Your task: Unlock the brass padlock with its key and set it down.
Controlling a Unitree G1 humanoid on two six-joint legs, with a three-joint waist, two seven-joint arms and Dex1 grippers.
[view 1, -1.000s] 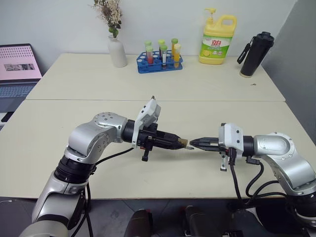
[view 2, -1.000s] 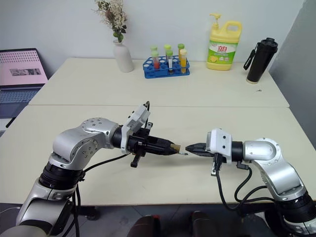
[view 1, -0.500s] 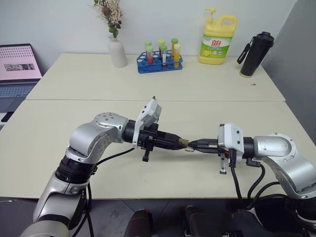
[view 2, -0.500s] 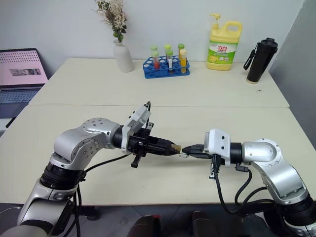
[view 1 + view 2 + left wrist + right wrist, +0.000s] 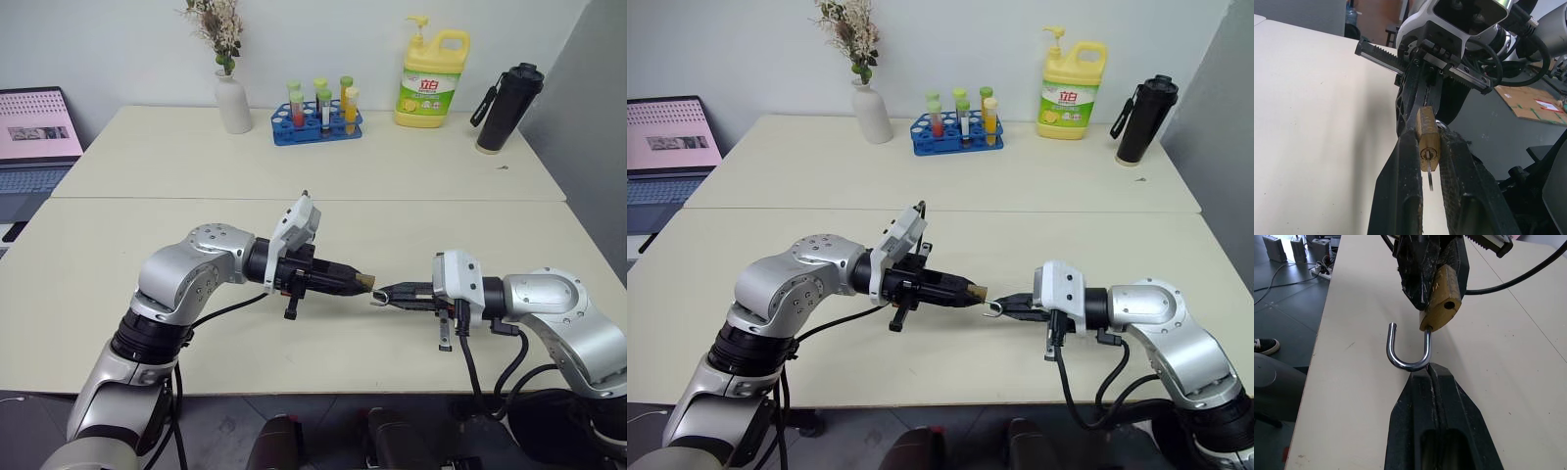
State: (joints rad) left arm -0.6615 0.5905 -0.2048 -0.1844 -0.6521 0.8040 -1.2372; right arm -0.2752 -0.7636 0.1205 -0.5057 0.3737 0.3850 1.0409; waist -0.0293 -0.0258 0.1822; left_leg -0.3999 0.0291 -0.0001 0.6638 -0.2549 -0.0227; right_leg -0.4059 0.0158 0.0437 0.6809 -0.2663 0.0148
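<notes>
Now that the shackle (image 5: 1406, 350) has swung out of the brass padlock (image 5: 1441, 297), its free leg hanging clear beside the body where half a second ago the two end effectors were pressed tip to tip, the lock reads as open. The left end effector (image 5: 364, 284) stays clamped on the padlock above the tabletop (image 5: 294, 176), the key (image 5: 1429, 169) in its keyway. At its 3 o'clock, the right end effector (image 5: 380, 295) is shut, empty, against the shackle's curve. Setting it down remains.
</notes>
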